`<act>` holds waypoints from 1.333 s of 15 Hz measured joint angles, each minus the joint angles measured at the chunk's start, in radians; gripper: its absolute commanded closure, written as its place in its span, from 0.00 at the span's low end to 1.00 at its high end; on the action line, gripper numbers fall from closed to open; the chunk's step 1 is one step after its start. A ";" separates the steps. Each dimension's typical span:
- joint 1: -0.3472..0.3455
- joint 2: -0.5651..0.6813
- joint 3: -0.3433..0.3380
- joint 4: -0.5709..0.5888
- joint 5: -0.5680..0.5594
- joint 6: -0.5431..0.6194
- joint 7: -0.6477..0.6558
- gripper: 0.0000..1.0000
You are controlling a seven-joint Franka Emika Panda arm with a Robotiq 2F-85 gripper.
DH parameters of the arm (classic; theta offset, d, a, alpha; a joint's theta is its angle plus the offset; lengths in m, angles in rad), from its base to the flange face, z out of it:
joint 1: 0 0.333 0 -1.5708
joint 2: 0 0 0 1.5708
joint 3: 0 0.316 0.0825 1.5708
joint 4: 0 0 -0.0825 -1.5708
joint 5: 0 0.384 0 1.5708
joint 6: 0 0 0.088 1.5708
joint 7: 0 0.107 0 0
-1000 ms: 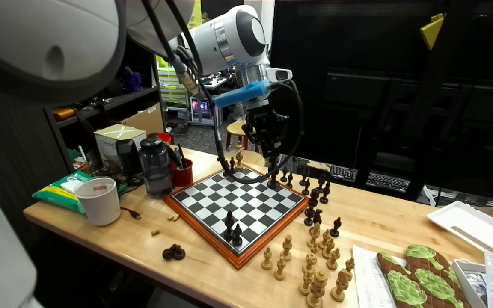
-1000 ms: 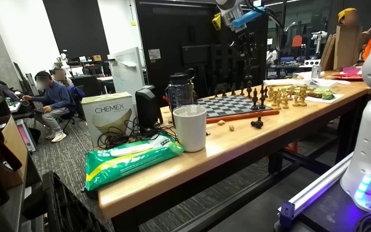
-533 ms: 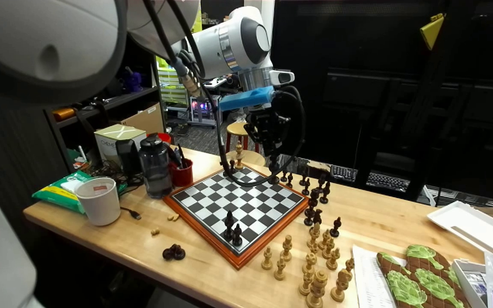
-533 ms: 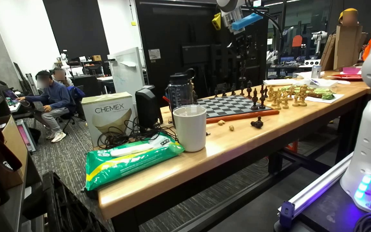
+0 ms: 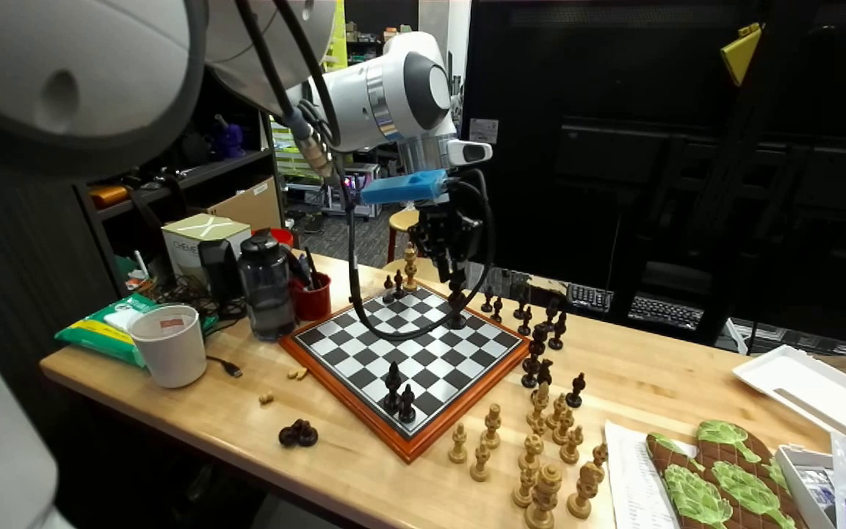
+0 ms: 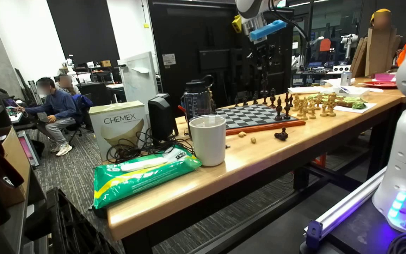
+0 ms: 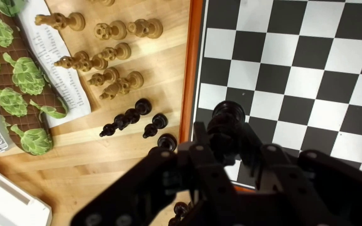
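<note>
My gripper [image 5: 454, 275] is shut on a tall dark chess piece [image 5: 457, 307] above the chessboard [image 5: 402, 441], near a far corner. In the wrist view the fingertips [image 7: 223, 128] sit on both sides of the piece [image 7: 229, 110], base outward; its top is dark and hard to make out. In an exterior view the held piece [image 6: 264, 87] hangs higher than the board surface. On the board stand a tall dark piece [image 5: 393, 383], a short dark piece [image 5: 407, 405], and, at another corner, two small dark pieces [image 5: 398, 283] and a light piece [image 5: 410, 270].
Dark pieces [image 5: 538, 338] and light pieces [image 5: 530, 450] stand beside the board. Dark pieces [image 5: 298, 433] lie near the table's front edge. A bottle [image 5: 265, 294], red cup [image 5: 313, 300], white mug [image 5: 170, 353] and oven mitt [image 5: 731, 470] are around. A cable [image 5: 355, 294] hangs from the arm.
The arm has come lower, and the gripper has moved with the dark piece still in it, shifting left in both exterior views. The other pieces have not moved.
</note>
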 measured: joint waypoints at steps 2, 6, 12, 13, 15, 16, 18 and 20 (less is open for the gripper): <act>0.007 -0.011 0.015 -0.025 -0.004 0.000 0.036 0.93; 0.018 -0.041 0.046 -0.066 -0.010 0.000 0.103 0.93; 0.021 -0.086 0.065 -0.104 -0.010 -0.001 0.144 0.93; 0.021 -0.091 0.065 -0.108 -0.010 -0.002 0.144 0.93; 0.021 -0.100 0.065 -0.115 -0.009 -0.004 0.144 0.93; 0.021 -0.103 0.065 -0.117 -0.006 -0.012 0.144 0.93; 0.021 -0.106 0.065 -0.117 -0.001 -0.036 0.144 0.93; 0.021 -0.106 0.065 -0.114 0.011 -0.081 0.140 0.93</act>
